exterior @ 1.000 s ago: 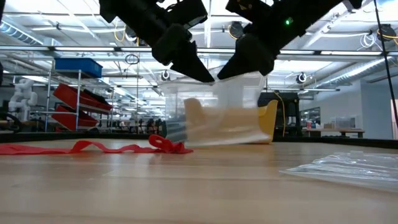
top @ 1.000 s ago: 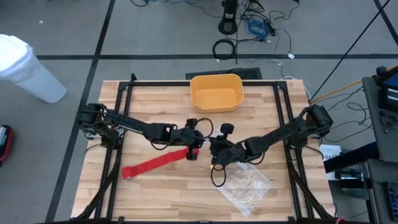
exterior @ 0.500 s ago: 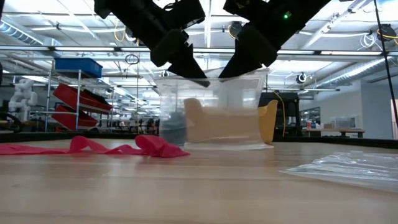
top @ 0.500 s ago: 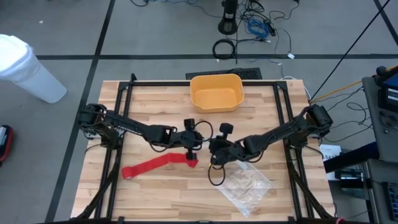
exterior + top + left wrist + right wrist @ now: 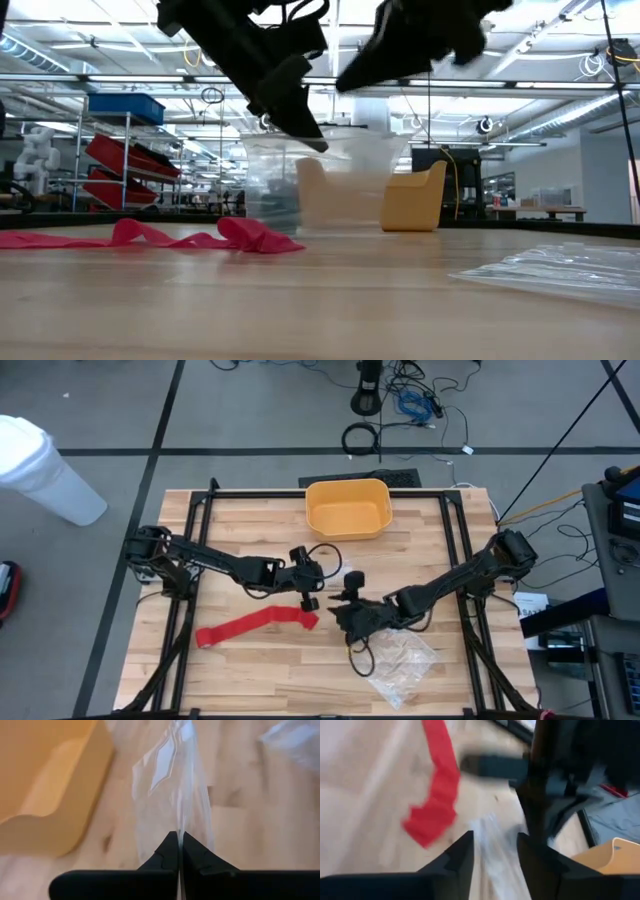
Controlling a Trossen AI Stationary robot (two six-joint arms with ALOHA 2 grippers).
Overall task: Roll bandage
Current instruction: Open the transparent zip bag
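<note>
The red bandage [image 5: 255, 626] lies unrolled on the wooden table, a flat strip with its bunched end [image 5: 255, 236] near the middle; it also shows in the right wrist view [image 5: 437, 795]. No gripper touches it. My left gripper [image 5: 310, 600] hovers just beyond that end, shut on a clear plastic bag [image 5: 330, 190]. My right gripper [image 5: 494, 850] stands open close to the right of the bag, above the table [image 5: 342, 616]. My left gripper pinches the clear bag's upper edge [image 5: 180, 827] between its two fingers. The fingers slant downward from the table's left. The bag hangs below the fingertips [image 5: 312, 140], and its lower end reaches down to the tabletop.
A yellow bin [image 5: 347, 508] stands at the table's far middle. A second clear bag [image 5: 400, 660] with pale contents lies flat at the near right. Black frame rails run along the table's left and right sides.
My right gripper has opened, let go of the clear bag's upper edge and drawn back up and toward the near side. The bag now hangs from my left gripper alone, and the side that was let go has sagged. The bandage's bunched end has shifted slightly.
</note>
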